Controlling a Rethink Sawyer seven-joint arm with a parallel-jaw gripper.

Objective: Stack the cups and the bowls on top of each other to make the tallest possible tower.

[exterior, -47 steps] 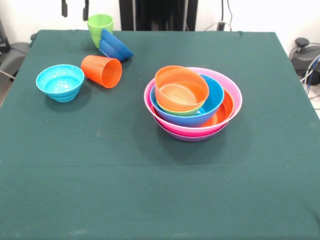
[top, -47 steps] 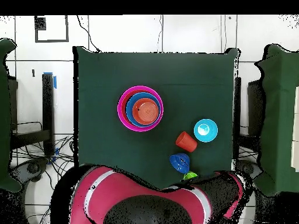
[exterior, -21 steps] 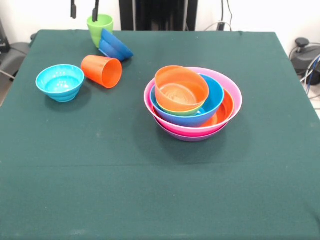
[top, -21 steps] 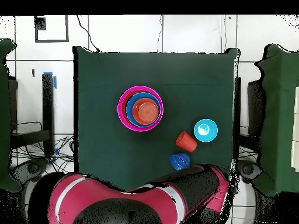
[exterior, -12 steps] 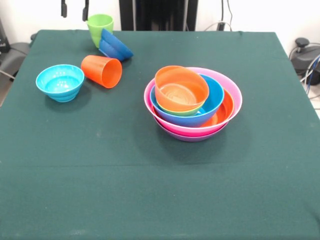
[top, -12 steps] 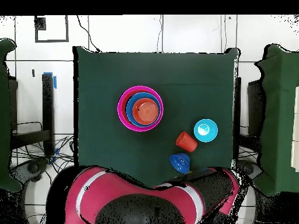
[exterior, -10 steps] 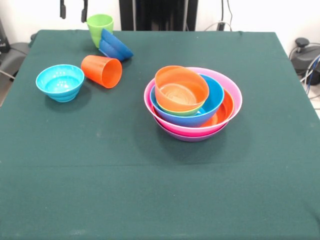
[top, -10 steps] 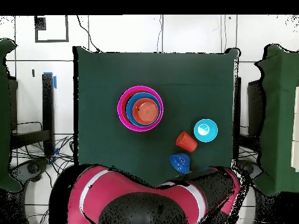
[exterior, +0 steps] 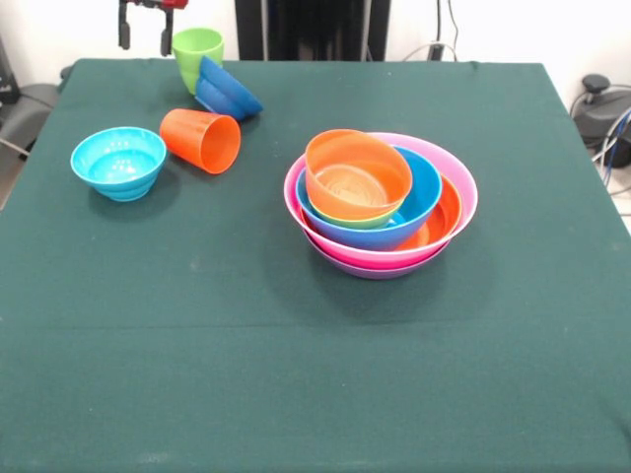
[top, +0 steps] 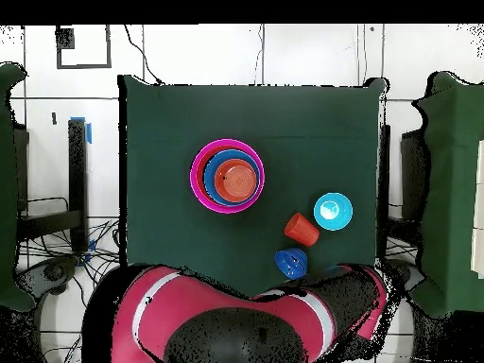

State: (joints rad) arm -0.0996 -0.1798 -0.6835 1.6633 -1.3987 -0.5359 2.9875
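The claw (exterior: 144, 35) hangs released beside the lime green cup (exterior: 197, 54), whose leaning dark blue bowl (exterior: 226, 92) may topple once lifted.

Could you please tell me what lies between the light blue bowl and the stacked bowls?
The front view shows the glossy orange plastic tumbler lying on its side there, closer to the small light blue plastic bowl than the multicoloured bowl tower.

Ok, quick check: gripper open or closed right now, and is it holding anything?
Gripper: open and empty, its two fingers apart above the table's far edge, just beside the green cup.
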